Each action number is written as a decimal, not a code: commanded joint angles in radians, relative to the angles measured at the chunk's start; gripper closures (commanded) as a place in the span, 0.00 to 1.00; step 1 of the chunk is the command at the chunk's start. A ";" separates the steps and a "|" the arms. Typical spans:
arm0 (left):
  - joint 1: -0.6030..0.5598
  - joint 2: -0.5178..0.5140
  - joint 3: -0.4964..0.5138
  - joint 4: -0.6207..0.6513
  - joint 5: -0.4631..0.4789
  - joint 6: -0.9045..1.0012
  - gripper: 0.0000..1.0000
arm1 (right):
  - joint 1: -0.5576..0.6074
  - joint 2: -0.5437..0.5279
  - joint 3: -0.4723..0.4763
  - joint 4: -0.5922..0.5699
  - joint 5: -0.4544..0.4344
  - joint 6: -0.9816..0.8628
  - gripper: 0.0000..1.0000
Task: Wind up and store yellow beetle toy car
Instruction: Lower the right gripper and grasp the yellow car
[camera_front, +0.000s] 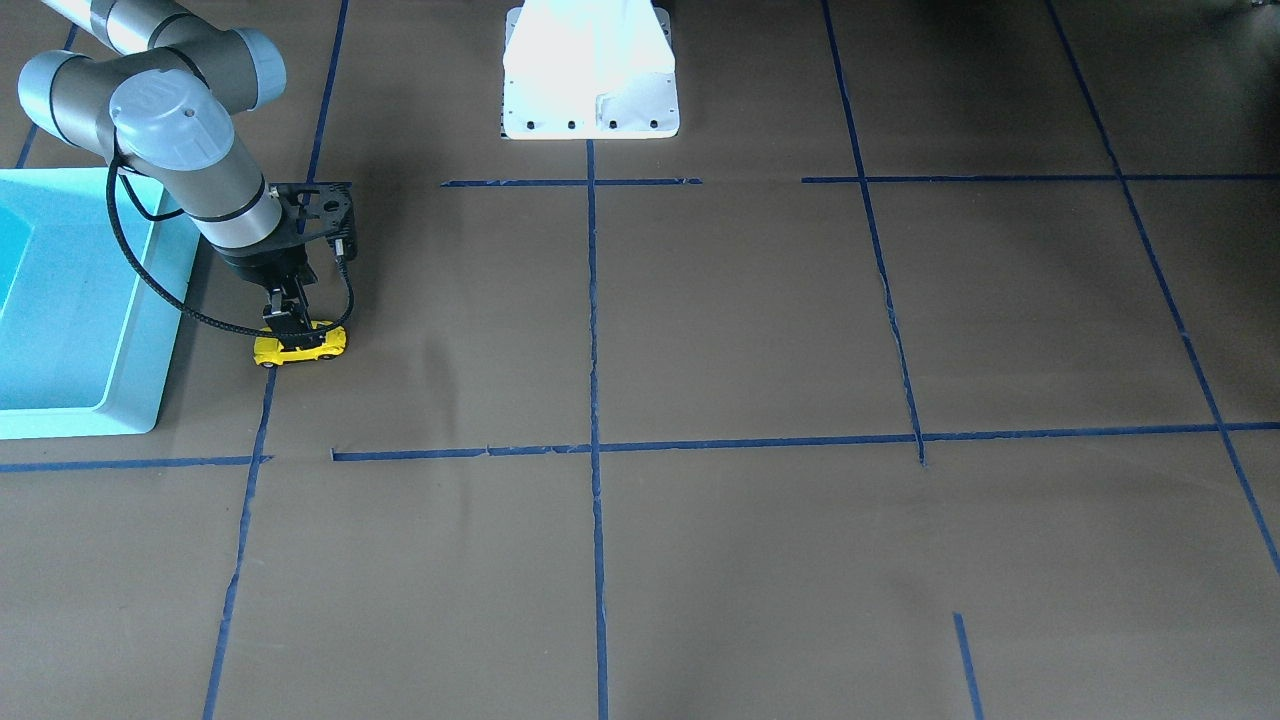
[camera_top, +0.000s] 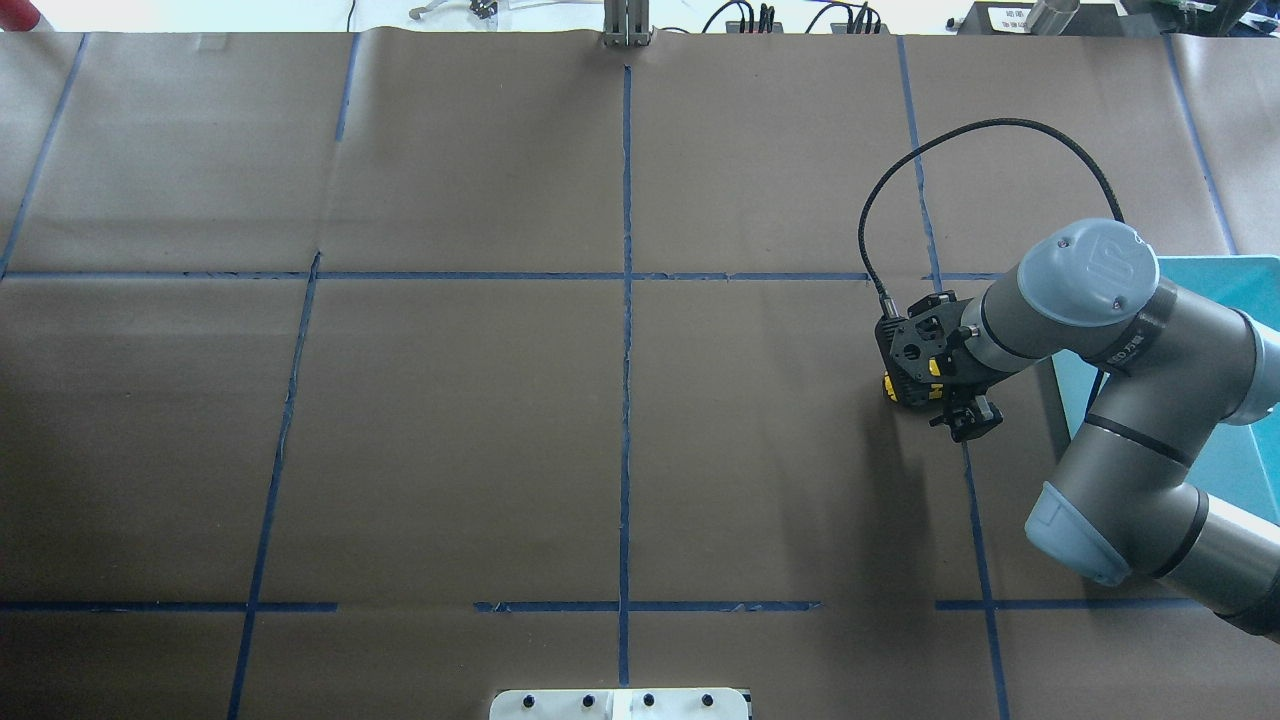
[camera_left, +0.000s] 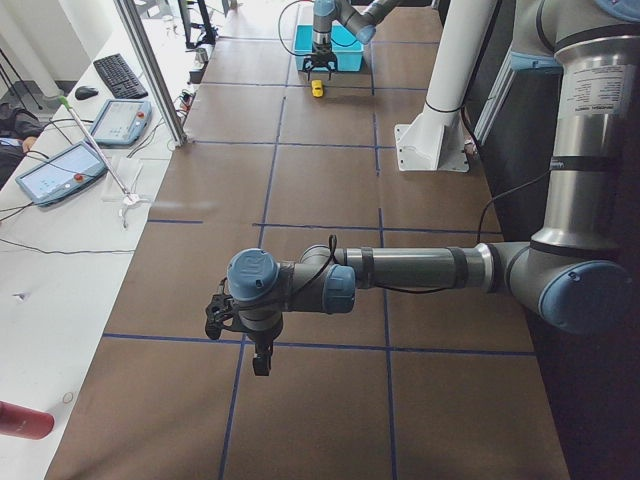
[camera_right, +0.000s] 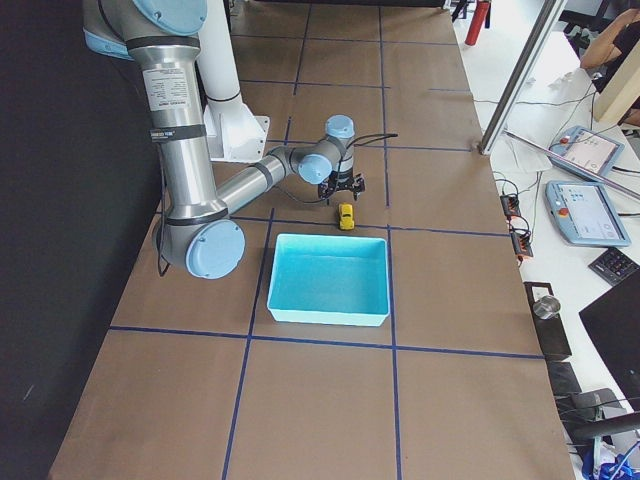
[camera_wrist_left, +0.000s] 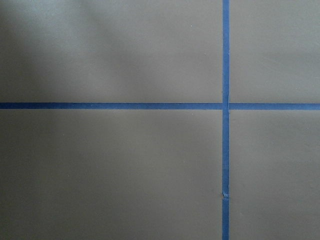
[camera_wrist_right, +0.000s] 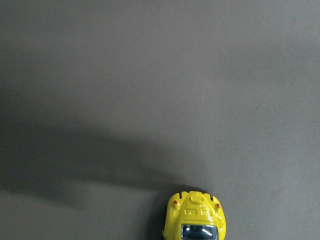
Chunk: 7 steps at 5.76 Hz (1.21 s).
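The yellow beetle toy car (camera_front: 301, 347) stands on its wheels on the brown table, just beside the light blue bin (camera_front: 140, 400). My right gripper (camera_front: 287, 316) hangs straight over the car's end nearest the bin, pointing down. Its jaws are spread wider than the car and are not closed on it. From overhead the wrist covers most of the car (camera_top: 888, 388). One end of the car (camera_wrist_right: 196, 217) shows at the bottom edge of the right wrist view. My left gripper (camera_left: 261, 361) hovers over bare table far away; I cannot tell if it is open.
The bin (camera_right: 330, 312) is open-topped and I see nothing in it. The white robot base (camera_front: 590, 90) stands at the table's middle edge. Blue tape lines cross the brown paper. Tablets and cables lie beyond the table's far edge.
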 joint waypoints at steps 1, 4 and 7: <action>0.000 0.000 0.000 0.000 0.000 0.000 0.00 | 0.000 -0.014 -0.016 0.000 -0.007 -0.003 0.00; 0.000 0.000 0.002 0.000 0.000 0.001 0.00 | 0.004 -0.012 -0.036 0.000 -0.009 -0.003 0.00; 0.000 0.000 0.000 0.000 0.002 0.000 0.00 | 0.016 -0.003 -0.057 0.001 -0.016 -0.001 0.02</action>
